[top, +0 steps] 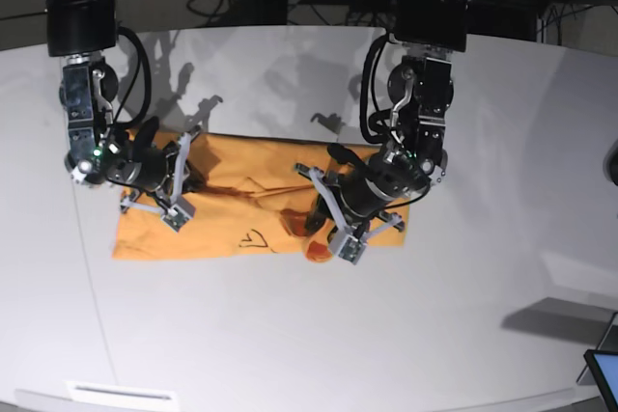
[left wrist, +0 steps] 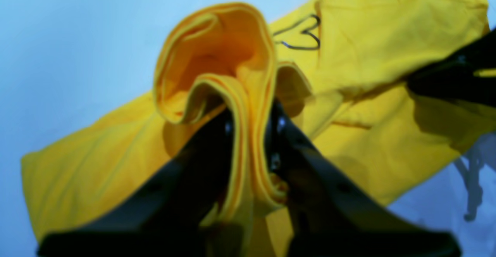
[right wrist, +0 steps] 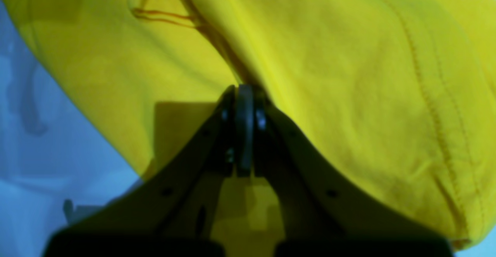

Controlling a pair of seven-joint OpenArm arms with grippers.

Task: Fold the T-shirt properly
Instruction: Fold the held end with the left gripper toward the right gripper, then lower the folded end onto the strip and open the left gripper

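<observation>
left wrist view: my left hand (left wrist: 250, 140) is clamped on a thick bunch of the T-shirt (left wrist: 372, 55), several layers of hem stacked between the pads, and a loop of cloth balloons up past the tips.
risk here: that fat bunch is uneven, so if I pull, the inner layers could slide out and I'd drag only part of the fold.
right wrist view: my right hand (right wrist: 244, 129) is pinched completely shut. The T-shirt drapes right against the tips, but I honestly can't tell if any fabric is caught in there.
risk here: if it's empty, that side won't follow and the fold goes crooked.
base view: the T-shirt (top: 222, 224) lies flat in a long band mid-tabletop, nearer the far edge.
overall worry: one hand moving without the other would twist it into a wrinkle.
</observation>
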